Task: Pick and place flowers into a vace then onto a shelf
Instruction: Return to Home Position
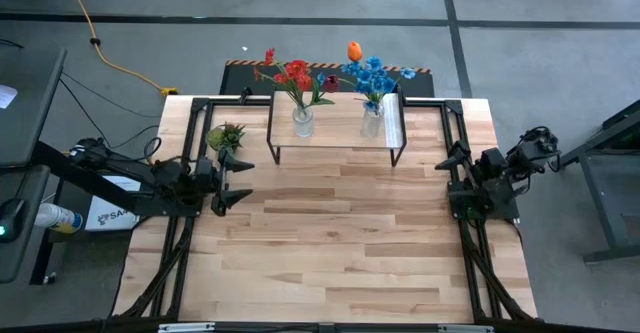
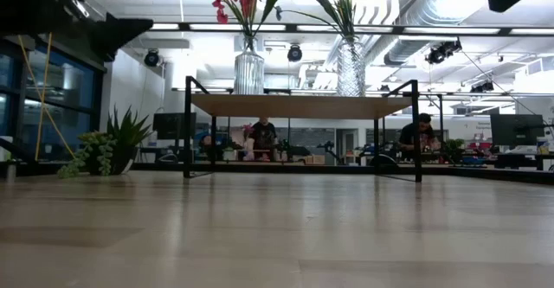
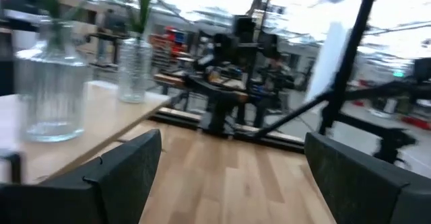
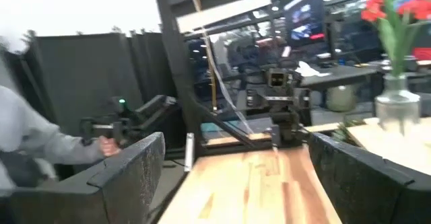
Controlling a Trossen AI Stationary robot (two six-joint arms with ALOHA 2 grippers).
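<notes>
The shelf (image 1: 335,133) stands at the table's far middle on thin black legs. Two clear glass vases rest on its plank. The left vase (image 1: 302,121) holds red flowers (image 1: 295,75); the right vase (image 1: 371,123) holds blue flowers (image 1: 372,76) and an orange tulip (image 1: 354,50). My left gripper (image 1: 240,181) is open at the table's left, in front of the shelf's left end, with nothing between its fingers. My right gripper (image 1: 450,173) is open at the table's right, by the shelf's right end, also empty. The left wrist view shows both vases (image 3: 50,83) on the plank (image 3: 101,116).
A small green potted plant (image 1: 226,136) sits left of the shelf, just beyond my left gripper. Black frame rails (image 1: 455,123) run along the table's sides. Bare wood (image 1: 330,243) lies in front of the shelf. A person's grey sleeve (image 4: 34,143) shows beyond the table.
</notes>
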